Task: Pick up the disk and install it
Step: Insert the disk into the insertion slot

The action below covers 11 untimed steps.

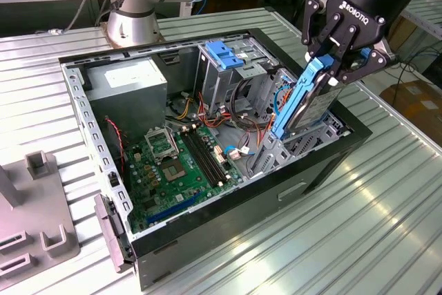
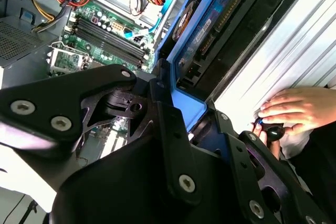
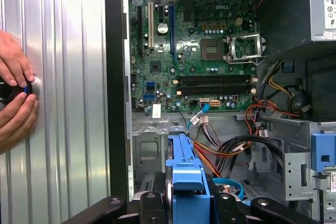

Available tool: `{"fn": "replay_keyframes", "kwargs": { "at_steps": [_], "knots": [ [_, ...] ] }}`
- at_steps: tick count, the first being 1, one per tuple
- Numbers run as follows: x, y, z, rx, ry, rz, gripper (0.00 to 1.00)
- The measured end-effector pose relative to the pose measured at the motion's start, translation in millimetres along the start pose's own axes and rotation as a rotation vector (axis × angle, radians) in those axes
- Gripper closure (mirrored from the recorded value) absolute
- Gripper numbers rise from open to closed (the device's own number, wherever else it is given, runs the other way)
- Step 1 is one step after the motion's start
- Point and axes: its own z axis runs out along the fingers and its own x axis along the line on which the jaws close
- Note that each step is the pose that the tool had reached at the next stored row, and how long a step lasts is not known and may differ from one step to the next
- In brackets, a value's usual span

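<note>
The disk (image 1: pixel 307 105), silver-grey with blue side rails, hangs steeply tilted over the bay at the end of the open computer case (image 1: pixel 90 136) on the exterior view's right. My gripper (image 1: pixel 338 70) is shut on its upper end. The disk's lower end reaches down into the metal bay beside the motherboard (image 1: pixel 179 164). In the second wrist view the disk (image 2: pixel 210 19) runs away from the black fingers (image 2: pixel 168 129). In the first wrist view its blue rail (image 3: pixel 189 177) sits between my fingers above the bay.
A grey power supply box (image 1: pixel 128 81) and a blue-handled drive cage (image 1: pixel 224 53) stand inside the case. Loose cables (image 3: pixel 231 150) lie near the bay. A person's hands (image 3: pixel 13 93) rest on the ribbed table beside the case. A grey fixture (image 1: pixel 34 205) stands at the exterior view's left.
</note>
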Motion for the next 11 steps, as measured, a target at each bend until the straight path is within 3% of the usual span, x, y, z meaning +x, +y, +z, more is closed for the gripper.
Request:
{"fn": "replay_keyframes", "kwargs": {
  "at_steps": [11],
  "knots": [
    [0.2, -0.1, 8.9, 0.0, 0.0001, 0.0, 0.63]
  ]
}}
